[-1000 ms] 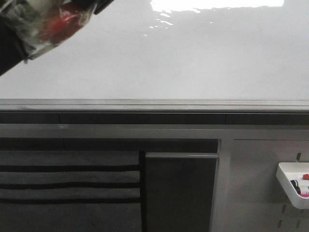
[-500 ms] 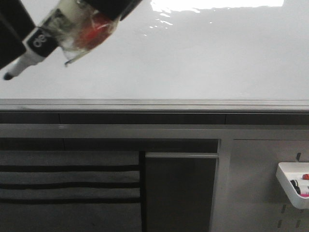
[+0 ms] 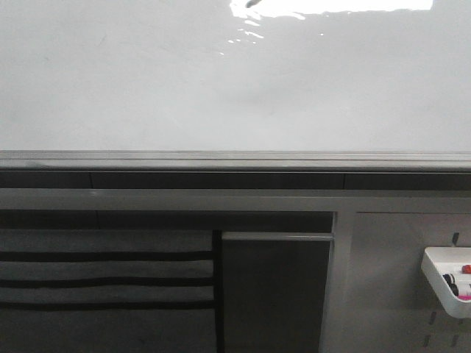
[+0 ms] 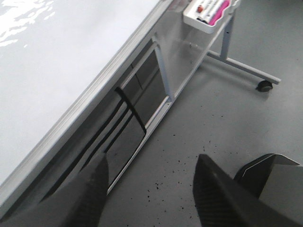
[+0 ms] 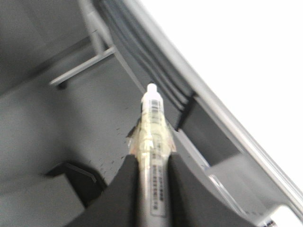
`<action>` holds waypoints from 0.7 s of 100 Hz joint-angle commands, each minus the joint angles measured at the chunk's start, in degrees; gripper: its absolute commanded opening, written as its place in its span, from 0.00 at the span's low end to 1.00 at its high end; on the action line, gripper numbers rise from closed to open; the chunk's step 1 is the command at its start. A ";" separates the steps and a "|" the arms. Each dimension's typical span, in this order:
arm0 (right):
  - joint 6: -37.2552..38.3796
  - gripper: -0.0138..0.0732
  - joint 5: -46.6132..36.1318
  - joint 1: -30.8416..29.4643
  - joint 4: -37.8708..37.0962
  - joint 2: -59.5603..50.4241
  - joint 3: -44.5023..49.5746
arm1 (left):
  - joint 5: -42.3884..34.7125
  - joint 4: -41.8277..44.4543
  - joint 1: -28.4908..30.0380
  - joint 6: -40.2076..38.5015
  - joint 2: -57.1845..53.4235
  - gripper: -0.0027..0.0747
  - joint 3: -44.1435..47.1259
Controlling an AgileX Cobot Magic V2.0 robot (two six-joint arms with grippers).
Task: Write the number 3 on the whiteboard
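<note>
Up front: whiteboard fills the top half of the front view, glossy, bright glare patch along its top edge. No ink visible on it, so number 3 not written on any part that shows.
Board edge: grey metal rail runs straight across under the white surface, dark strip below it.
Lower left: grey panel with black horizontal slots, dark upright panel just beside it.
Lower right: grey pegboard carrying a white tray, small red and black items inside, too small to name.
Arms, front view: neither arm nor gripper in that shot.
Left gripper: wrist cam shows both black fingers spread well apart, nothing between them, hanging over speckled grey floor. Released, empty.
Left cam bkgd: whiteboard runs diagonally, the tray with pink and red bits at its far end, stand leg w/ a caster wheel on the floor.
Right gripper: fingers clenched on a marker pen, one each side of the barrel.
Marker: pale barrel w/ printed label, clear tape wrapped round the middle, white end pointing away from the fingers. Picture blurred, label unreadable.
Marker vs board: whiteboard sits off to the side of the pen in the right wrist view; tip apart from the white surface, seen against the frame and floor.
</note>
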 commanded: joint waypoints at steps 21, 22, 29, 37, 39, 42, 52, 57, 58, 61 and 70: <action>2.11 0.10 -9.90 -8.44 0.27 -9.55 13.27 | -9.39 -0.96 6.63 -2.90 -6.99 0.51 6.26; 2.11 0.10 -9.79 -8.44 0.27 -9.53 13.57 | -9.38 -0.96 6.72 -2.90 -6.99 0.51 6.27; 2.11 0.10 -10.31 -8.44 0.60 -9.53 14.32 | -9.38 -1.08 6.77 -2.90 -6.86 0.51 6.39; 2.11 0.10 -13.41 -8.33 4.86 -8.61 14.15 | -9.66 -1.09 6.77 -2.90 -6.86 0.51 6.39; 2.11 0.10 -14.56 -8.33 5.83 -8.37 13.99 | -9.81 -1.09 6.77 -2.90 -6.86 0.51 6.39; 2.11 0.10 -15.89 -8.33 6.97 -7.87 13.58 | -10.05 -1.09 6.77 -2.90 -6.86 0.51 6.39; 2.11 0.10 -16.15 -8.33 7.81 -4.67 9.95 | -10.42 -1.09 6.77 -2.90 -6.86 0.51 6.39; 2.11 0.10 -15.13 -8.33 7.81 -2.28 7.63 | -10.56 -1.09 6.77 -2.90 -6.86 0.51 6.39; 2.11 0.10 -14.80 -8.33 7.81 -1.52 7.29 | -10.68 -1.09 6.77 -2.90 -6.86 0.51 6.39; 2.11 0.10 -14.11 -8.33 7.81 0.03 5.55 | -10.68 -1.09 6.77 -2.90 -6.86 0.51 6.39; 2.11 0.10 -13.05 -8.33 7.81 5.21 1.41 | -10.76 -1.09 6.77 -2.90 -6.86 0.51 6.39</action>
